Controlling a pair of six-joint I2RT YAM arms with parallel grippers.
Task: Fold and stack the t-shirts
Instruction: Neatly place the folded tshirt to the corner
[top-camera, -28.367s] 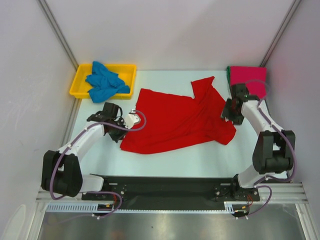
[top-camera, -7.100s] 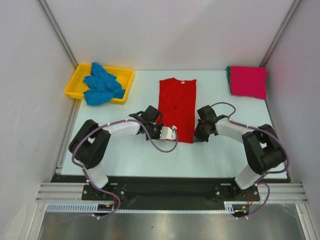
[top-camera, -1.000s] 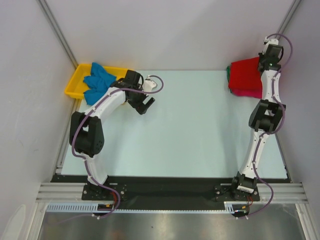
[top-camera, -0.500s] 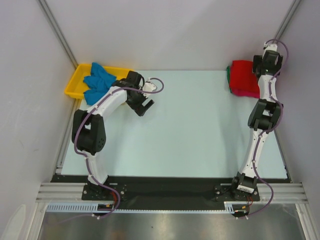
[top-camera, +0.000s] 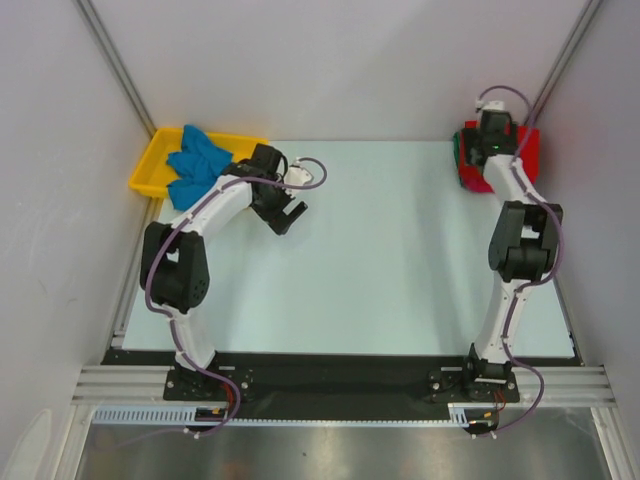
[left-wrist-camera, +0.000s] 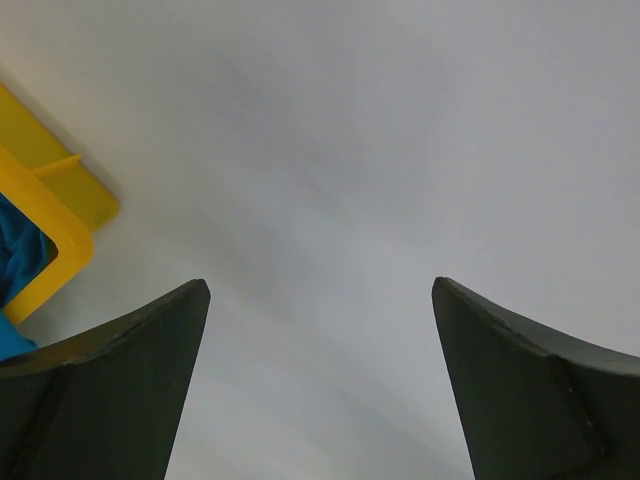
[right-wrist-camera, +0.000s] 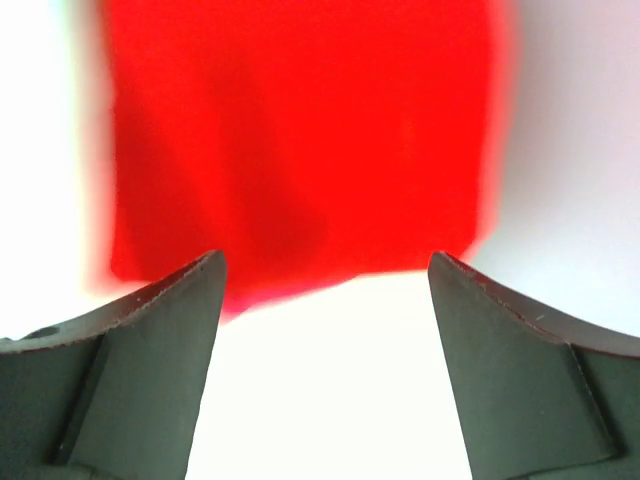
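my right gripper (right-wrist-camera: 325, 258), jaws spread and empty, hangs just back from the folded red t-shirt (right-wrist-camera: 300, 140) it has let go.

a second ago those jaws were pinched shut, carrying the red shirt. now it lies flat on the magenta-pink t-shirt (top-camera: 468, 181), so i judge this fold stacked. the red cloth sits just ahead of my fingertips, apart from them. my left gripper (left-wrist-camera: 320, 290), also spread wide and holding nothing, hovers over bare table. the crumpled blue t-shirt (top-camera: 205, 160) waits in the yellow tray (left-wrist-camera: 60, 230) ahead of its left finger, likely next.
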